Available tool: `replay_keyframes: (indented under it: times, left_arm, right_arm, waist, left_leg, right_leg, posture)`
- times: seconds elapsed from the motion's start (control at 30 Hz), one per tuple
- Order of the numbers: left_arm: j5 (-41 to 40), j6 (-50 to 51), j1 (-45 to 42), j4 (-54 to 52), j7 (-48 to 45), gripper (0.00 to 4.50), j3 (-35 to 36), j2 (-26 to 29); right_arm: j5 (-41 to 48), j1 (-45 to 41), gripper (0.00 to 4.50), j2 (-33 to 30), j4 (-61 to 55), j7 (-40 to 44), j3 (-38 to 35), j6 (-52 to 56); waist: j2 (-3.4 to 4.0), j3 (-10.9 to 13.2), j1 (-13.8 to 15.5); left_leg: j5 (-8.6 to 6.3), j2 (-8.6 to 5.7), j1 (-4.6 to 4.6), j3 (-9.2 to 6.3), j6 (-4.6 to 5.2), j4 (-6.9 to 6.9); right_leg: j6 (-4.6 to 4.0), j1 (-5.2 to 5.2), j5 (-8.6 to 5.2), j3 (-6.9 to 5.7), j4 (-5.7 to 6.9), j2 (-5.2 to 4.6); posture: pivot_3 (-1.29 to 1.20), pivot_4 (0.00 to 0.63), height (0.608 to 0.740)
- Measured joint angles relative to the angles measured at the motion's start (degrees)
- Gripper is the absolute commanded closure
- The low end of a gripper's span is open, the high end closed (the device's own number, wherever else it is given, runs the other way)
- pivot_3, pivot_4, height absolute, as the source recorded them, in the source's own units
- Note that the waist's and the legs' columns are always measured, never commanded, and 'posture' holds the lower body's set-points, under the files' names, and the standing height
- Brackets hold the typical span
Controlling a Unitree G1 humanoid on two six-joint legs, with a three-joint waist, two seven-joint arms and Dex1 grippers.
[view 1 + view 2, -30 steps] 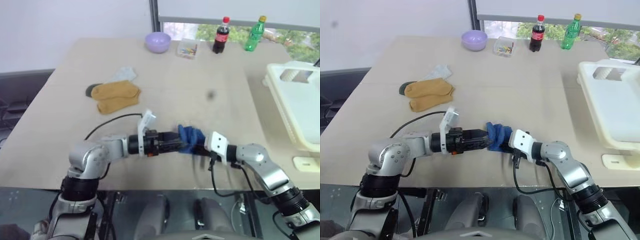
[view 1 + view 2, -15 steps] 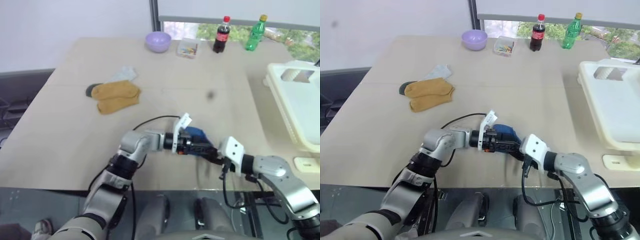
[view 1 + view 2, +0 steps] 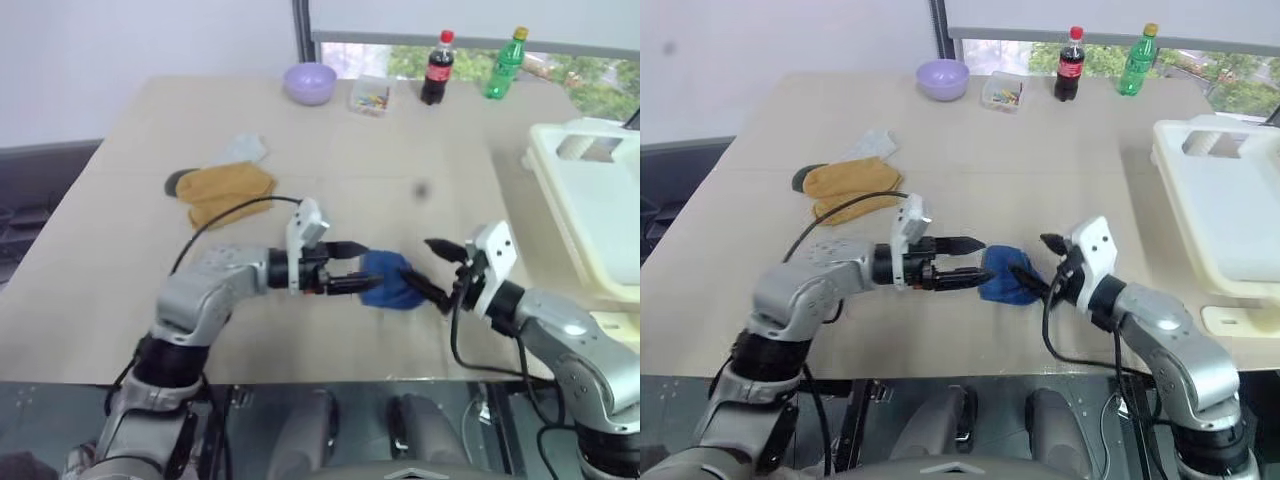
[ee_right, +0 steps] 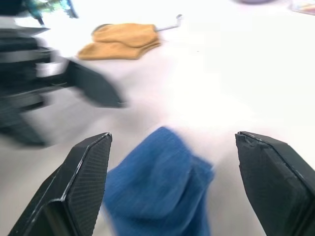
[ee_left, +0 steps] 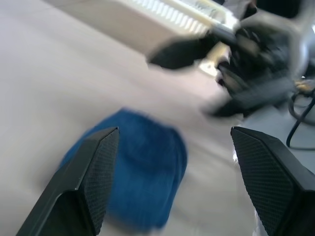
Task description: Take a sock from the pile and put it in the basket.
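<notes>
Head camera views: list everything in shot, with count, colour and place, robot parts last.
blue sock: 1, royal blue, table's near middle, between both grippers
yellow socks: 2, mustard, table's left
pale sock: 1, grey-white, behind the yellow socks
bowl: 1, purple, far edge
clear box: 1, transparent, beside the bowl
cola bottle: 1, dark, red cap, far edge
green bottle: 1, green, yellow cap, far edge
basket: 1, cream-white, right
table: 1, beige
left gripper: open, at the blue sock
right gripper: open, at the blue sock
</notes>
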Motion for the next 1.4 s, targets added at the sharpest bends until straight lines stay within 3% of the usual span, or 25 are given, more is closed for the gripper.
replay_keyframes:
  times: [0.17, 0.33, 0.6, 0.63, 0.73, 0.87, 0.97, 1.03, 1.13, 1.3, 1.4]
  left_arm:
    - [3.4, -3.18, 4.51, -4.74, 3.61, 0.64, 1.7, 2.78]
    - [9.11, -11.85, 9.3, -7.42, 6.61, 0.64, 3.61, 4.46]
    - [6.53, -18.11, 11.09, -6.58, 1.38, 0.64, 6.96, 5.77]
    - [5.52, -18.02, 11.26, -6.53, 0.48, 0.64, 7.03, 5.88]
    - [3.33, -17.89, 11.64, -6.5, -1.34, 0.64, 7.03, 5.77]
    - [1.53, -17.53, 8.5, -5.93, -0.51, 0.64, 6.74, 2.16]
    - [0.77, -16.82, 2.89, -4.53, 1.51, 0.64, 5.81, -1.87]
    - [0.43, -16.31, -2.37, -2.65, 3.68, 0.64, 4.82, -5.9]
    - [-0.69, -15.09, -6.37, -0.44, 5.55, 0.64, 5.16, -7.94]
    - [-1.37, -14.5, -13.26, 4.42, 6.71, 0.64, 5.22, -10.4]
    - [-1.11, -14.75, -14.55, 5.67, 5.97, 0.64, 4.83, -10.54]
  right_arm:
    - [-5.19, -0.42, 0.38, -1.87, 6.82, -0.72, 8.21, 1.74]
    - [-7.28, -0.76, 0.38, -9.75, 4.67, 3.57, 12.22, 1.13]
    - [-7.4, -4.14, 4.24, -9.77, 6.61, 7.36, 14.83, 0.38]
    - [-7.46, -4.37, 4.48, -9.5, 7.25, 7.37, 14.71, 0.04]
    - [-6.87, -4.31, 4.48, -7.38, 8.87, 7.27, 13.24, -0.71]
    - [-1.59, -6.37, 4.48, 0.13, 13.82, 2.71, 0.34, -1.61]
    - [0.79, -16.02, 4.48, 1.1, 18.05, -3.46, -10.34, -1.59]
    - [0.2, -27.53, 4.48, -1.57, 25.96, -9.92, -18.07, -1.98]
    - [-3.88, -37.66, 4.48, -7.52, 36.11, -15.96, -23.32, -4.93]
    - [-10.06, -46.73, 4.48, -11.49, 63.18, -20.55, -24.01, -9.83]
    - [-10.69, -48.46, 4.48, -11.38, 72.51, -21.72, -24.3, -11.94]
  waist:
    - [0.04, 0.02, 0.68]
    - [0.03, -0.07, 0.64]
    - [-0.08, -0.22, 0.49]
    - [-0.14, -0.25, 0.5]
    - [-0.23, -0.32, 0.47]
    - [0.02, -0.09, 0.62]
    - [0.08, -0.03, 0.6]
    - [0.14, 0.03, 0.7]
    - [0.13, 0.01, 0.54]
    - [0.13, 0.02, -0.29]
    - [0.14, 0.03, -0.89]
  left_leg:
    - [0.0, -0.02, -0.08, -0.01, 0.0, -0.09]
    - [-0.03, -0.01, 0.02, -0.02, 0.03, -0.21]
    - [-0.03, 0.02, 0.07, -0.03, 0.04, -0.25]
    - [-0.03, 0.02, 0.08, -0.02, 0.04, -0.25]
    - [-0.02, 0.07, 0.14, -0.02, 0.03, -0.25]
    - [-0.01, 0.07, -0.04, -0.02, 0.03, -0.08]
    - [0.0, -0.01, -0.16, -0.02, 0.04, 0.03]
    - [0.01, -0.13, -0.24, -0.03, 0.04, 0.06]
    - [0.13, -0.16, -0.24, -0.03, -0.16, -0.11]
    - [0.12, -0.15, -0.3, 0.26, -0.13, -0.41]
    - [0.05, -0.15, -0.31, 0.41, -0.01, -0.43]
  right_leg:
    - [-0.01, -0.03, 0.0, -0.04, -0.12, -0.03]
    - [-0.01, 0.09, 0.01, -0.08, -0.41, -0.04]
    - [-0.01, 0.13, 0.01, -0.12, -0.46, -0.03]
    - [-0.01, 0.14, 0.01, -0.12, -0.46, -0.03]
    - [-0.02, 0.17, 0.02, -0.14, -0.45, -0.01]
    - [0.03, 0.1, 0.19, -0.15, -0.41, 0.04]
    - [0.24, 0.06, 0.33, -0.16, -0.41, 0.07]
    - [0.31, 0.01, 0.38, -0.19, -0.4, 0.07]
    - [0.3, 0.0, 0.37, -0.22, -0.44, 0.09]
    - [0.29, -0.11, 0.36, 0.02, -0.66, 0.12]
    - [0.32, -0.12, 0.36, 0.08, -0.68, 0.18]
  posture:
    - [0.0, 0.15, 0.74]
    - [0.0, 0.15, 0.74]
    - [0.0, 0.15, 0.74]
    - [0.0, 0.15, 0.74]
    - [0.0, 0.15, 0.74]
    - [0.0, 0.15, 0.74]
    - [0.0, 0.15, 0.74]
    - [0.0, 0.15, 0.74]
    - [0.0, 0.15, 0.74]
    - [0.0, 0.15, 0.74]
    - [0.0, 0.15, 0.74]
